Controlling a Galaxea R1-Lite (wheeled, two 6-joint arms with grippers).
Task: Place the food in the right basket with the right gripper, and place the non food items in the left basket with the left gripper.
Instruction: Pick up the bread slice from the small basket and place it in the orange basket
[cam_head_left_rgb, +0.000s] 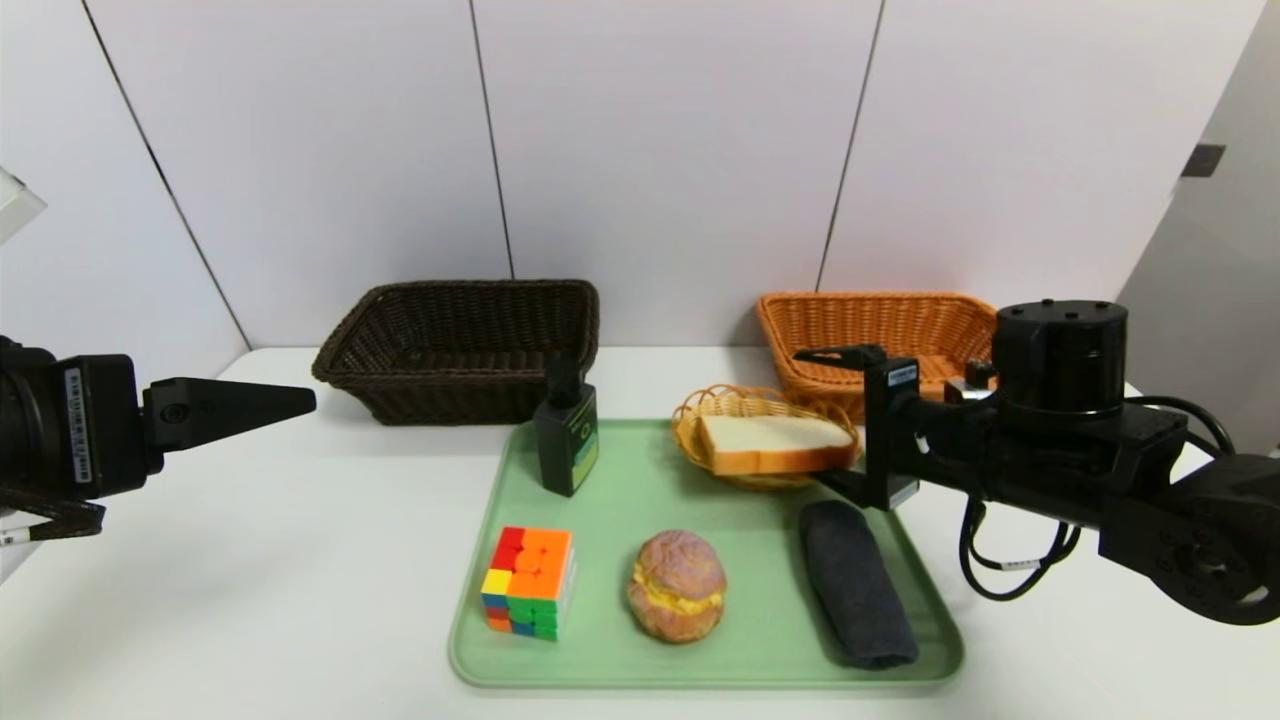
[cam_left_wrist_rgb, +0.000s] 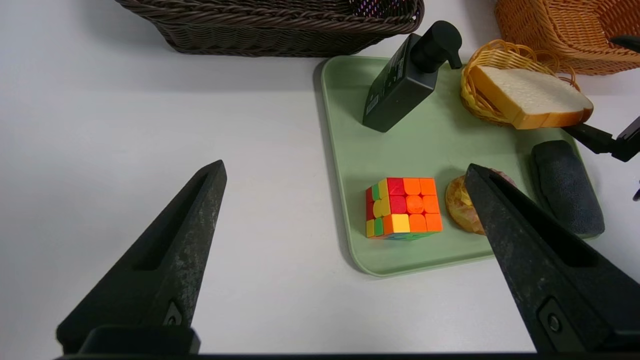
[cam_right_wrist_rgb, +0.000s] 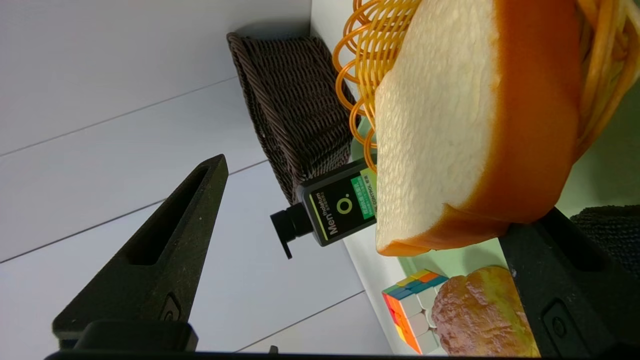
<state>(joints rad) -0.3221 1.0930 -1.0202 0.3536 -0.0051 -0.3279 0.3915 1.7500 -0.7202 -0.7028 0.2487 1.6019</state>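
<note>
On a green tray (cam_head_left_rgb: 620, 490) lie a multicoloured cube (cam_head_left_rgb: 528, 580), a brown bun with yellow filling (cam_head_left_rgb: 677, 585), a rolled dark grey cloth (cam_head_left_rgb: 857, 583) and an upright dark bottle (cam_head_left_rgb: 567, 440). A slice of white bread (cam_head_left_rgb: 770, 443) rests on a small oval yellow basket (cam_head_left_rgb: 700, 410). My right gripper (cam_head_left_rgb: 815, 418) is open, turned on its side, its fingers above and below the bread's (cam_right_wrist_rgb: 435, 125) right end without closing on it. My left gripper (cam_left_wrist_rgb: 345, 167) hovers open and empty over the bare table left of the tray, the cube (cam_left_wrist_rgb: 405, 207) ahead of it.
The dark brown basket (cam_head_left_rgb: 460, 350) stands at the back left and the orange-tan basket (cam_head_left_rgb: 870, 330) at the back right, just behind my right arm. White wall panels close off the rear. The bare white table (cam_head_left_rgb: 300, 560) stretches left of the tray.
</note>
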